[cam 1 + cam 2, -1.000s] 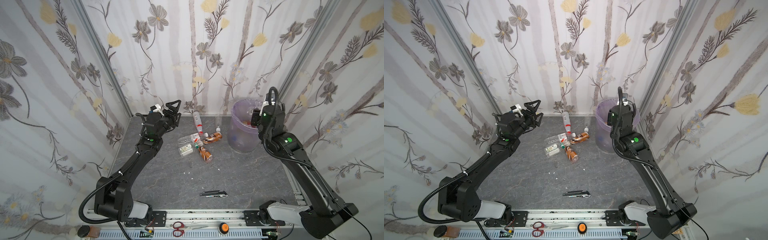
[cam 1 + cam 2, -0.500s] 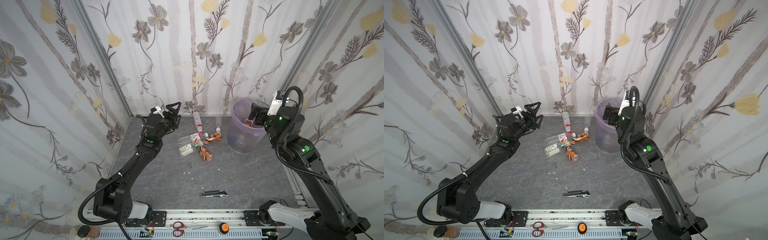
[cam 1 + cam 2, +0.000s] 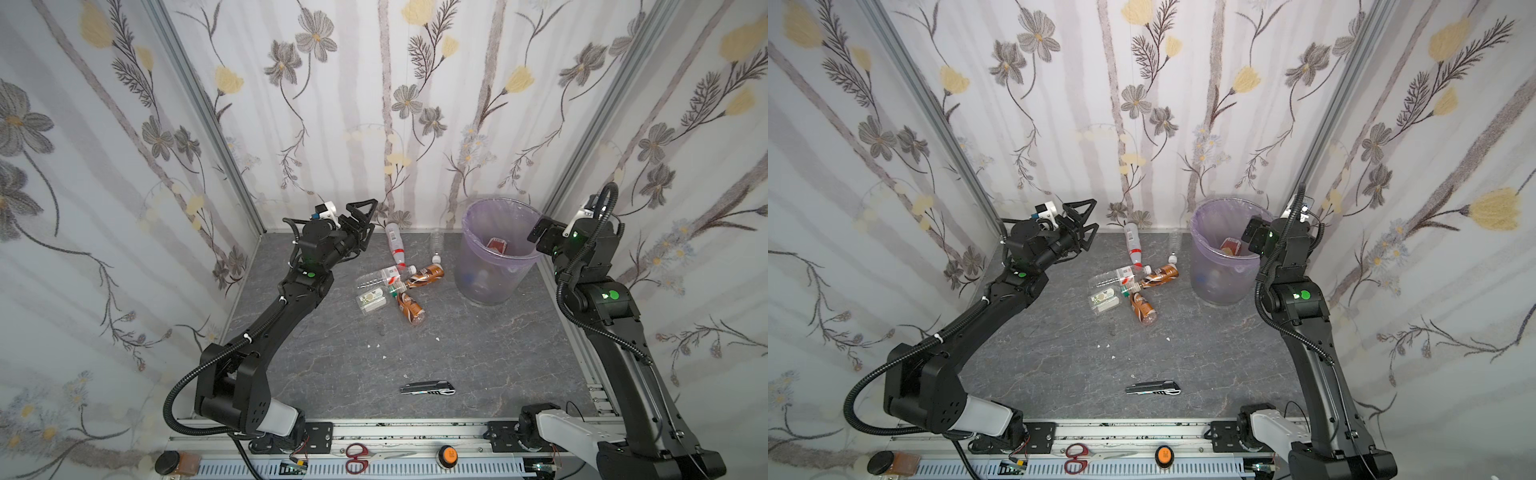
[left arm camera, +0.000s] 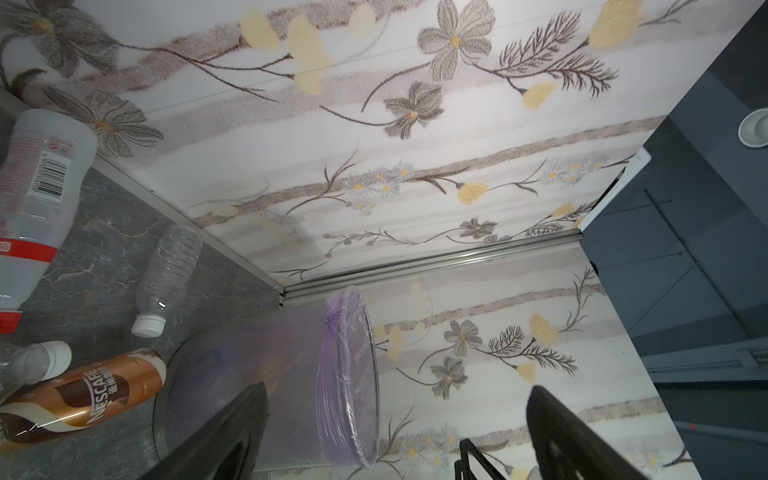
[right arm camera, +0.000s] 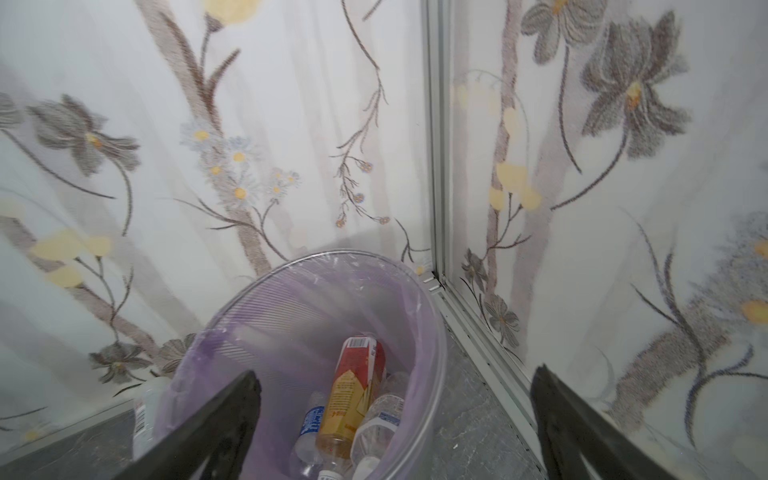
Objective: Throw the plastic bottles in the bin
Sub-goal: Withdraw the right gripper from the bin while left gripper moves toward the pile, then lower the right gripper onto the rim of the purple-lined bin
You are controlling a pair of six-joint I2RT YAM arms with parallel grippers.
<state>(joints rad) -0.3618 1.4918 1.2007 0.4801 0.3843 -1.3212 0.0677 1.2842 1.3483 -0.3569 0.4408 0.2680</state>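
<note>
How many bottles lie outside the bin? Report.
6: white-labelled bottle, unlabelled bottle by the back wall; two brown bottles, two clear labelled bottles clustered mid-table. More may hide.

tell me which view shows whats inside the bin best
The right wrist view: it looks down into the bin, showing a red-and-yellow bottle among clear bottles. Both top views catch mainly that bottle's red label through the opening. The left wrist view shows just the bin's outer wall, side-on.

Lavender-lined bin (image 3: 465,232) stands upright holding bottles (image 5: 353,399); 2 brown bottles (image 3: 428,273) lie nearby.
</note>
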